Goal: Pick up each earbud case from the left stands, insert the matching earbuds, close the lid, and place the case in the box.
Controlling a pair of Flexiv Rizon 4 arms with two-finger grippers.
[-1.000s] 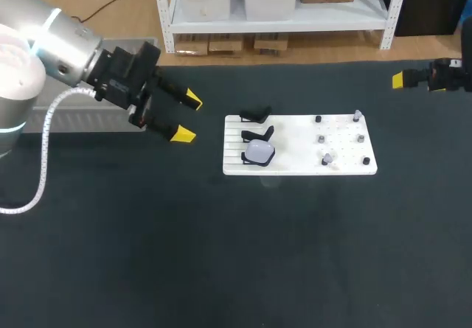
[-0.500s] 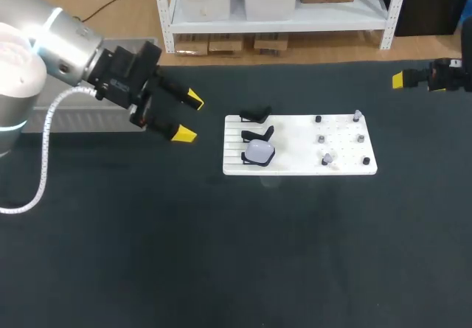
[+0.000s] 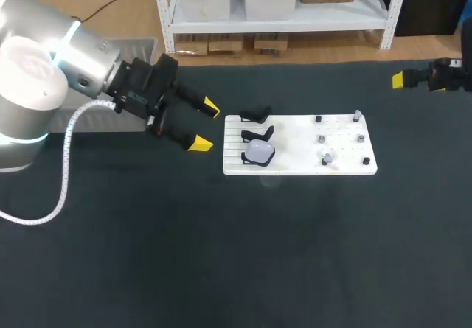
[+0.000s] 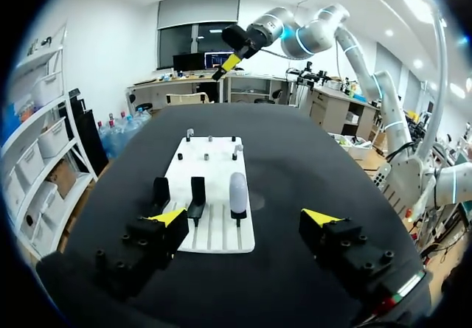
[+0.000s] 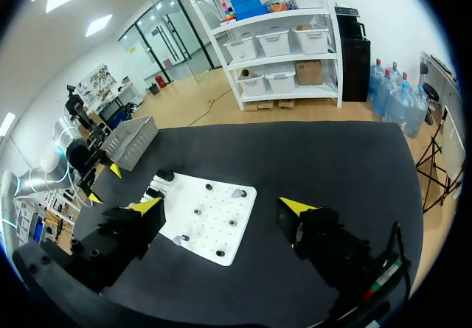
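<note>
- Black table (image 3: pixel 221 254) is carrying a white board (image 3: pixel 302 162).
- Earbud case (image 3: pixel 259 151) is resting near the board's left edge.
- Left gripper (image 3: pixel 206 125) is hovering just beside that edge, fingers spread.
- Right gripper (image 5: pixel 221 206) is hovering at the table's right edge, fingers spread.

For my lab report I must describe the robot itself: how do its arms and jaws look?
The left arm is silver-grey and rounded, with a glowing light-blue ring and a white ribbed hose. Its jaws are black blocks with screw holes and bright yellow wedge tips. The right arm matches: silver-grey, blue-ringed, with black, yellow-tipped jaws.
</note>
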